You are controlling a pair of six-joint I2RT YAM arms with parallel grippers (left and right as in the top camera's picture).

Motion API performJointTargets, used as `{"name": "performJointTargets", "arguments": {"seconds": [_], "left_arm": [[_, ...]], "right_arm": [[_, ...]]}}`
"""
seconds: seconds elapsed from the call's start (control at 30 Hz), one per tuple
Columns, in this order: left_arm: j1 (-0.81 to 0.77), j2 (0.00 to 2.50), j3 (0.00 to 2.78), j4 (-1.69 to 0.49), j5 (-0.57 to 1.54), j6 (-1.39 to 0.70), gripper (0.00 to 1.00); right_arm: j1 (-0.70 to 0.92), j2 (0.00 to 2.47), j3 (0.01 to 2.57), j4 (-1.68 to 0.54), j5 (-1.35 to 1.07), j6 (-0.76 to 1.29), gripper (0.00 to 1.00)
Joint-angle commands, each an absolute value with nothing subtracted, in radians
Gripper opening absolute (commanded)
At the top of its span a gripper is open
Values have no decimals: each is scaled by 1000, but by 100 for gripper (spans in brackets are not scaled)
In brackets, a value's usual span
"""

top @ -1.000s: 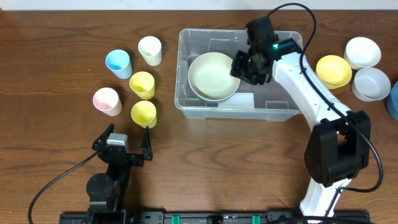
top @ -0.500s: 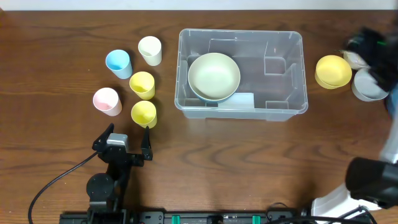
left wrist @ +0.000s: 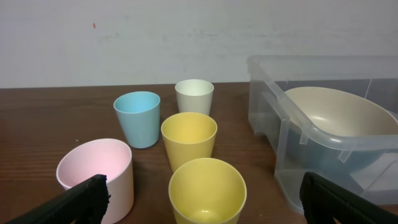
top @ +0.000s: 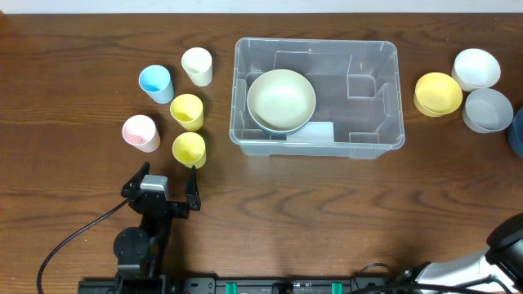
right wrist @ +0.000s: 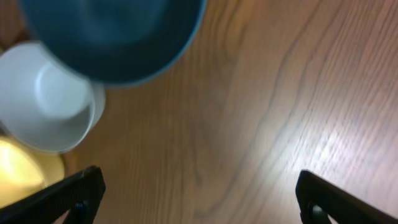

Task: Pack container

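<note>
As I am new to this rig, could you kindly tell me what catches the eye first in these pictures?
The large clear container sits near the centre of the table, with a pale cream bowl resting inside its left end. To its left stands a cluster of five pastel cups, and to its right lie a yellow bowl, a white bowl and a grey bowl.

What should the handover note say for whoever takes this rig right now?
Grippers: left gripper open, empty, low by the cups; right gripper open, empty, over bare table beside the blue bowl.
Things: container mid-table, pale bowl inside at its left end.
Done: one bowl packed.
Left: pink cup, blue cup, cream cup, far yellow cup, near yellow cup; yellow bowl, white bowl, grey bowl, blue bowl.
</note>
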State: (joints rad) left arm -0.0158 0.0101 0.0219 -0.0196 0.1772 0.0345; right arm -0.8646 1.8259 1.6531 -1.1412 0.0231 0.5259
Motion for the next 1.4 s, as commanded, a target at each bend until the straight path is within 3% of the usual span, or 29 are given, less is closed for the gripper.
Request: {"name": "performJointTargets", "arguments": {"seconds": [0.0,0.43,1.37], "left_arm": [[-12,4,4,-52,192,48,98],[-12,4,4,-52,192,48,98],[-12,4,4,-52,192,48,98]], "right_arm": [[-905,1825,1577,-1078,10,543,99],[-928,1825,1408,-819,11,606,99],[-903,1935,1408,-631,-15,733,99]]}}
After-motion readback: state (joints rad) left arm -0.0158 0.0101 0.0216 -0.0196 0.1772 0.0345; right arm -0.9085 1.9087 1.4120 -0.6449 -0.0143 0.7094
